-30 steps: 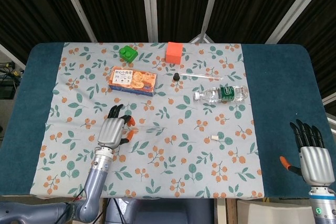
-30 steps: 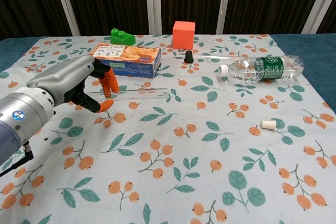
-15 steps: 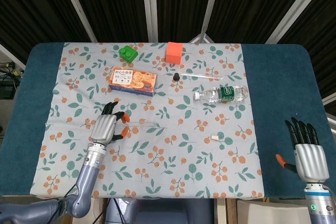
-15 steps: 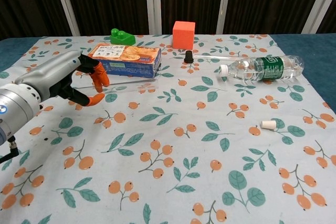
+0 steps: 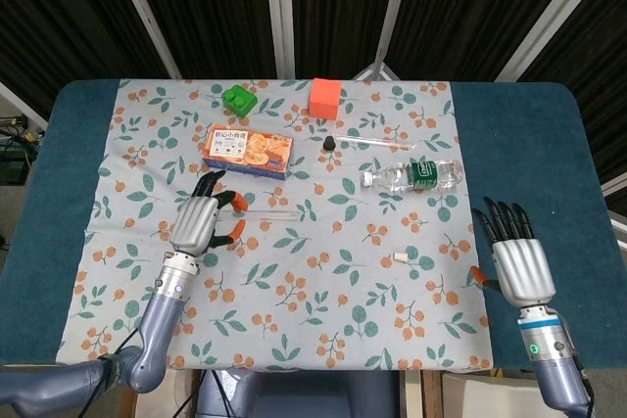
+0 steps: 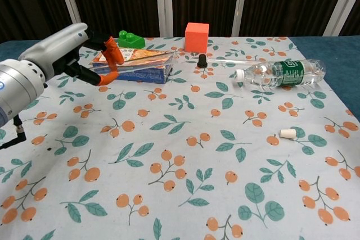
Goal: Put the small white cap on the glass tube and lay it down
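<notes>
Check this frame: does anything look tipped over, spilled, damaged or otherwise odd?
Only the water bottle lies on its side, capped, with no spill visible. The left hand holds the glass tube lifted off the cloth; the small white cap lies apart, untouched.

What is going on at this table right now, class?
The robot's left hand holds a clear glass tube lifted off the floral cloth, in front of the snack box. The small white cap lies on the cloth, untouched, not yet on the tube. The right hand hovers open near the table's right side, holding nothing.
</notes>
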